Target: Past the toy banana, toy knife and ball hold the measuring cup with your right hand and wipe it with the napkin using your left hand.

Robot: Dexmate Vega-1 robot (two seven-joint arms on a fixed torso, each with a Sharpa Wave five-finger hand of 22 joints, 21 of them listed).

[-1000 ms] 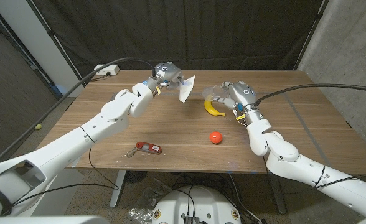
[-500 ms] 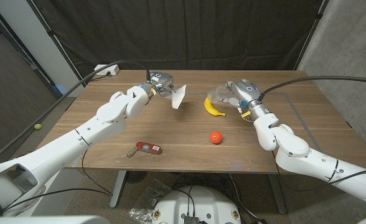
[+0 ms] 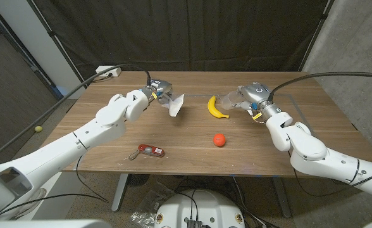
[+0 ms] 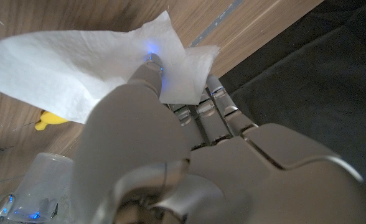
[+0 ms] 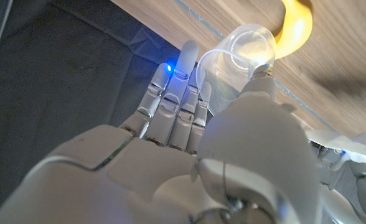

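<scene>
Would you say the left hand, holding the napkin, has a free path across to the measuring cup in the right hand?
Probably yes. The left hand holds the napkin above bare table, and the measuring cup in the right hand is held up past the toy banana, which lies low between them.

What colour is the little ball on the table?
Red-orange; the small round ball shows best in the head view.

White power strip [image 3: 108,71] at the table's [image 3: 312,136] far corner (cable attached), possibly a small ball [image 3: 39,129] on the floor
</scene>
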